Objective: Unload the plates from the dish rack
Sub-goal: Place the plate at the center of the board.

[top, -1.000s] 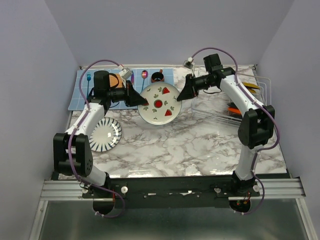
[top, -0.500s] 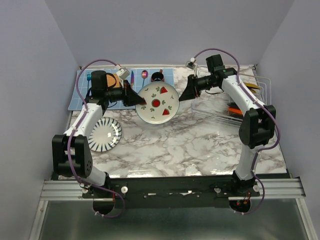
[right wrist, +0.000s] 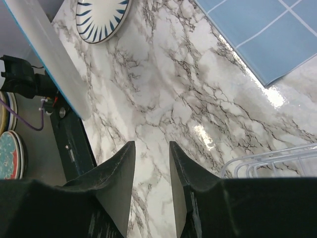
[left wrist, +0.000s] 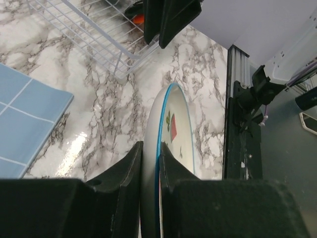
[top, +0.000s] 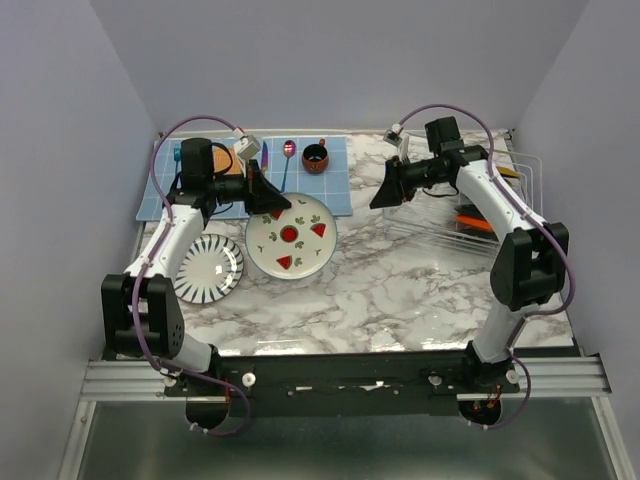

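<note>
Plate (top: 291,236) (tilted) in left pincer (top: 280,205), arm (top: 165,240) extended

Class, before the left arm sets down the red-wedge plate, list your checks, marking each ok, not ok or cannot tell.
1. Left gripper clamped on the rim of the red-wedge plate: ok.
2. Right gripper open, apart from that plate: ok.
3. Striped plate flat on the table, beside the held plate: ok.
4. Gap between held plate and table: cannot tell.
5. Dish rack away from the held plate: ok.
</note>
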Action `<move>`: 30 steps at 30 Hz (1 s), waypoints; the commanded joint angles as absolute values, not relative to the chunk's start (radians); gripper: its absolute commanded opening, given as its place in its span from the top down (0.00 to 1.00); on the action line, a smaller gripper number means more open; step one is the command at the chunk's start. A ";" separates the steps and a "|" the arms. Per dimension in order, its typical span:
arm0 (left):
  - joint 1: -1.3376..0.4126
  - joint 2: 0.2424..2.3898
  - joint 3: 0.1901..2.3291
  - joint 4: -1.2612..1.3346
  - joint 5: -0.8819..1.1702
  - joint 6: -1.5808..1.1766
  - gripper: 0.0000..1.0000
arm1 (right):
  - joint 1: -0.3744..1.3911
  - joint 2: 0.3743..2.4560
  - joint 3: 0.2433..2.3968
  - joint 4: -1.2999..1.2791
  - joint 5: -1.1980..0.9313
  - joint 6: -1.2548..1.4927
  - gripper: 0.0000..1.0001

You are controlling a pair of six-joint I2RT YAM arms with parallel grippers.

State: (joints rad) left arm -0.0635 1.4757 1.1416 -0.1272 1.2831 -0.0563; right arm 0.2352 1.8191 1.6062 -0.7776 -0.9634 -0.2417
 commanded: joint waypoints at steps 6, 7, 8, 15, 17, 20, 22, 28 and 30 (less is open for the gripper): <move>-0.060 1.445 1.175 -0.123 1.362 -0.048 1.00 | 0.236 1.772 1.569 -0.733 -0.940 -0.253 0.58; -0.060 1.447 1.175 -0.126 1.362 -0.045 1.00 | 0.236 1.772 1.571 -0.735 -0.942 -0.252 0.58; -0.060 1.451 1.178 -0.130 1.361 -0.038 1.00 | 0.236 1.770 1.568 -0.730 -0.945 -0.252 0.58; -0.043 1.519 1.230 -0.299 1.332 0.139 1.00 | 0.238 1.752 1.551 -0.727 -0.942 -0.250 0.58; -0.032 1.561 1.268 -0.405 1.324 0.202 1.00 | 0.236 1.738 1.540 -0.729 -0.936 -0.249 0.58; -0.014 1.609 1.304 -0.503 1.318 0.284 1.00 | 0.238 1.709 1.525 -0.727 -0.928 -0.244 0.58; -0.009 1.635 1.313 -0.531 1.315 0.308 1.00 | 0.236 1.691 1.516 -0.729 -0.927 -0.239 0.58; 0.057 1.684 1.347 -0.609 1.301 0.373 1.00 | 0.239 1.660 1.467 -0.719 -0.945 -0.238 0.58; 0.095 1.695 1.356 -0.627 1.313 0.393 1.00 | 0.238 1.651 1.444 -0.712 -0.948 -0.236 0.59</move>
